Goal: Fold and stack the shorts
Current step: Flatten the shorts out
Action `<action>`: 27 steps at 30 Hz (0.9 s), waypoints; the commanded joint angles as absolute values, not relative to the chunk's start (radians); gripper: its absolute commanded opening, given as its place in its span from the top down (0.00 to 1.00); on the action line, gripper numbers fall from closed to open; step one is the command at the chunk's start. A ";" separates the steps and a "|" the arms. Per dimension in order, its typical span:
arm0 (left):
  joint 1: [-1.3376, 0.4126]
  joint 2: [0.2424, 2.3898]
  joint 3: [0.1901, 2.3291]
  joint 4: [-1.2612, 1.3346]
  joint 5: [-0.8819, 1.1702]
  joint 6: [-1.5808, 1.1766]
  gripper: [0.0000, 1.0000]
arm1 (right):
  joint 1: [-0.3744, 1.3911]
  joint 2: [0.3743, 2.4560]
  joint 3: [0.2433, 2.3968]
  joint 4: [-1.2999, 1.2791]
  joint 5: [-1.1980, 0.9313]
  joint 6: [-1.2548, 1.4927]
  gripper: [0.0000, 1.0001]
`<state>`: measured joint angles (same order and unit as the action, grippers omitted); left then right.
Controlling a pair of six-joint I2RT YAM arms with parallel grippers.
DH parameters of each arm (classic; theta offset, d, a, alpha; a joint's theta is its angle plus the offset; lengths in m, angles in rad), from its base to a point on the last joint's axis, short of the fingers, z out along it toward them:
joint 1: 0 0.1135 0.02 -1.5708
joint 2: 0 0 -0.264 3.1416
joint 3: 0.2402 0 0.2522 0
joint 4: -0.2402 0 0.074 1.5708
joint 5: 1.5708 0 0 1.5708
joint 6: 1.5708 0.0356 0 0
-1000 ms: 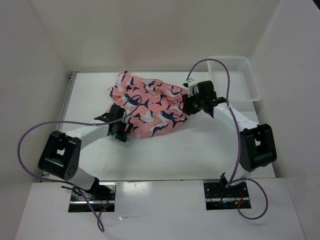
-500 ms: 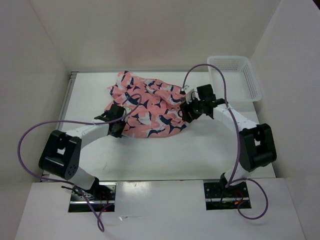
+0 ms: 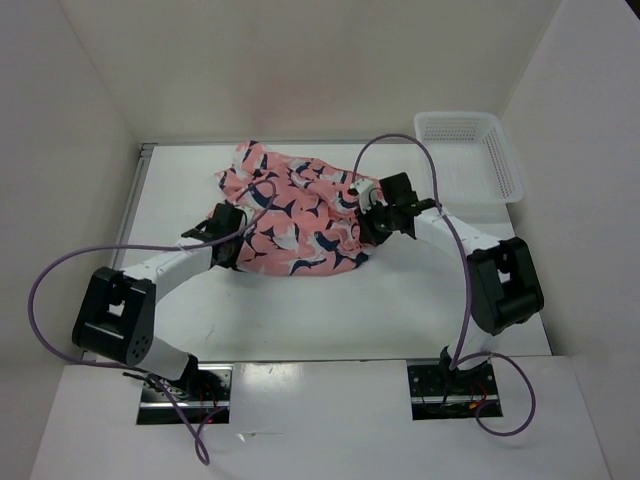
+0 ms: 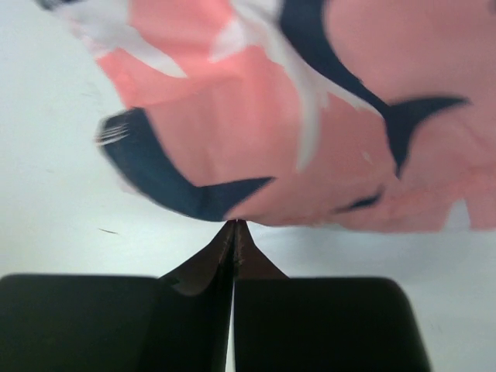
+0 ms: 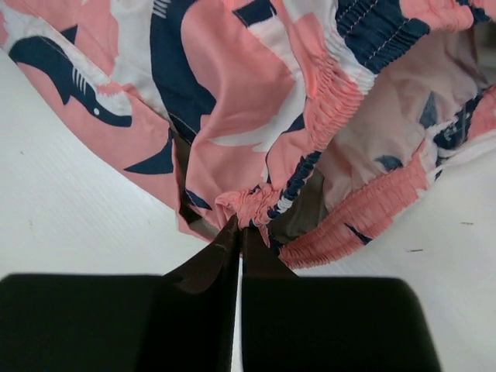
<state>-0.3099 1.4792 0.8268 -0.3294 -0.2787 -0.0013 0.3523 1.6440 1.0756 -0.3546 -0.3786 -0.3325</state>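
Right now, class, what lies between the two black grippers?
The salmon-pink shark-print fabric shorts span the stretch from left gripper to right gripper; the top view shows it.

Top view: high overhead, far, looking down. Wrist views: low, close, facing forward. All share shorts [image 3: 295,215].

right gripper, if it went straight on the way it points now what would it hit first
The shorts: the right gripper is shut on their gathered waistband, so that fabric lies directly ahead, with more of it bunched beyond.
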 commanded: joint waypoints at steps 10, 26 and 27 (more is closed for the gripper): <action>-0.080 1.488 1.397 -0.075 -0.465 0.000 1.00 | 0.327 1.808 2.009 -0.428 -0.348 -0.201 1.00; -0.642 1.451 1.071 -0.385 0.005 0.000 0.03 | 0.327 1.649 1.605 -0.362 -0.431 -0.095 1.00; -0.697 1.478 1.071 -0.385 0.005 0.000 0.00 | 0.327 1.658 1.594 -0.362 -0.422 -0.095 1.00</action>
